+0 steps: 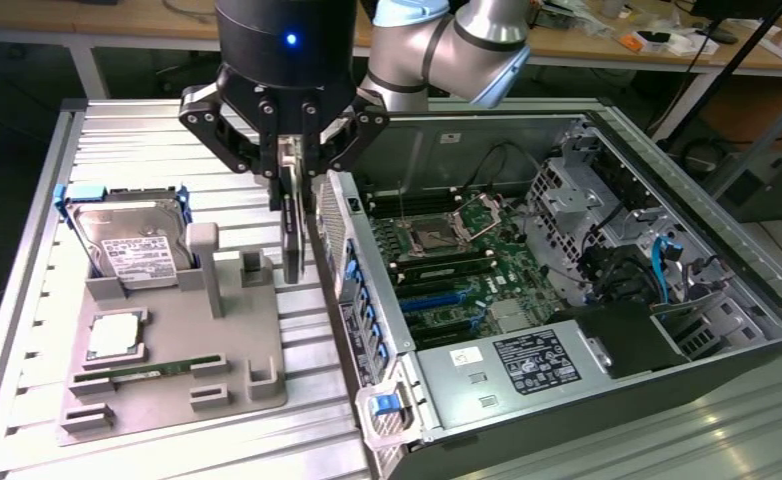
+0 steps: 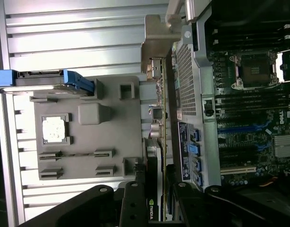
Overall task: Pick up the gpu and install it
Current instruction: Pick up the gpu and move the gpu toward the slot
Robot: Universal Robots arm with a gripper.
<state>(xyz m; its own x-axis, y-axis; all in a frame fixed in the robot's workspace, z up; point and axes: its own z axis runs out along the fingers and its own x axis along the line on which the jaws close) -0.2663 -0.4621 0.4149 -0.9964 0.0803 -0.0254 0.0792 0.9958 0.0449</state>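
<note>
Gripper (image 1: 294,185) is partly closed, pinching the gpu (image 1: 291,245) by its upper edge. The card hangs straight down from the jaws, edge-on and about upright. In the wrist view the gripper (image 2: 157,201) has a finger on each face of the gpu (image 2: 160,142), with the silver bracket at the card's far end.

The card's lower edge is well above the grey fixture tray (image 1: 178,390) on the counter (image 1: 124,130). It is fully clear of the tray's holder posts. The open computer case (image 1: 711,330) starts just beside the gripper, and its rear wall (image 1: 342,250) almost touches the card. The motherboard (image 1: 458,270) and expansion slots (image 1: 434,298) are further into the case and lower than the gripper. The hard drive (image 1: 131,250) and RAM stick (image 1: 138,372) sit in the tray on the gripper's other side, apart from it.

Risks, as a judgement:
- The grip is narrow on a thin board, so the card could pivot or slip if it bumps anything.
- The rear wall is so near that the bracket or board edge may snag on it while moving across.
- Any tilt would make the edge connector miss the slot and press on the board.
</note>
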